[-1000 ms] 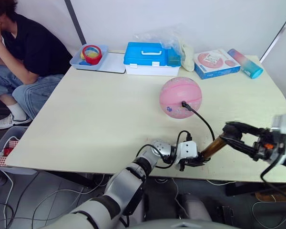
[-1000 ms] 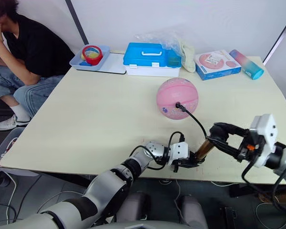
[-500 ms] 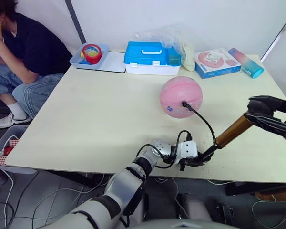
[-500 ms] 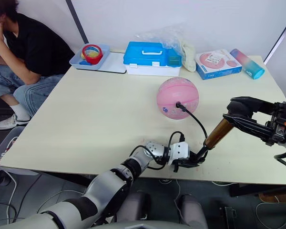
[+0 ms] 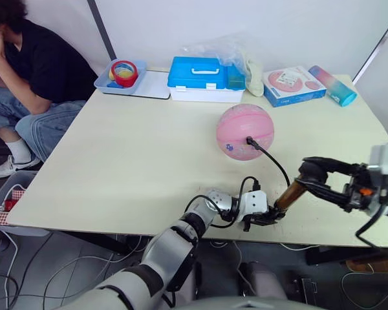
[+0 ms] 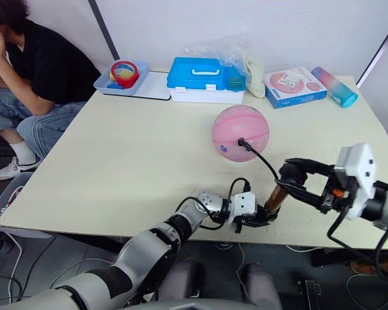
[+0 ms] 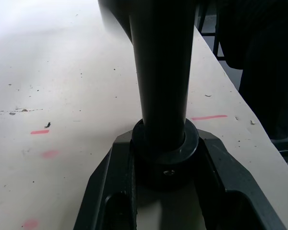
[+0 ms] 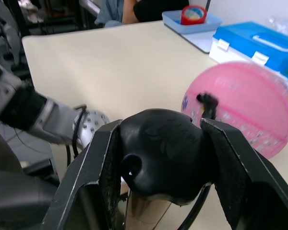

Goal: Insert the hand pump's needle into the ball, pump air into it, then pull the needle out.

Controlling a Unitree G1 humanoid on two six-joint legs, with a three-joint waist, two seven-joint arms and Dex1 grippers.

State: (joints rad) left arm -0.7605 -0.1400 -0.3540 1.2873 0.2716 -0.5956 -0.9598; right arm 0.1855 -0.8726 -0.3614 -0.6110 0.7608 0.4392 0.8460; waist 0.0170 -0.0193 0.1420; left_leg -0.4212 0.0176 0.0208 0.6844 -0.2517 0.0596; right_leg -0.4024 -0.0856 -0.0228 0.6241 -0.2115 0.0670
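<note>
At lower centre of the left eye view, the left gripper is clenched on the base cap of the hand pump, which leans up to the right. Above it, mid-frame, the ball rests on the table with the hose fitting plugged into its valve. At right, the right gripper clasps the pump's black handle

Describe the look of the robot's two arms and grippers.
The left arm has grey and black shells, a silver wrist, a white block and looping black cables. The left gripper and right gripper have black fingers; the right's white housing carries orange-red fittings and a black cable.
</note>
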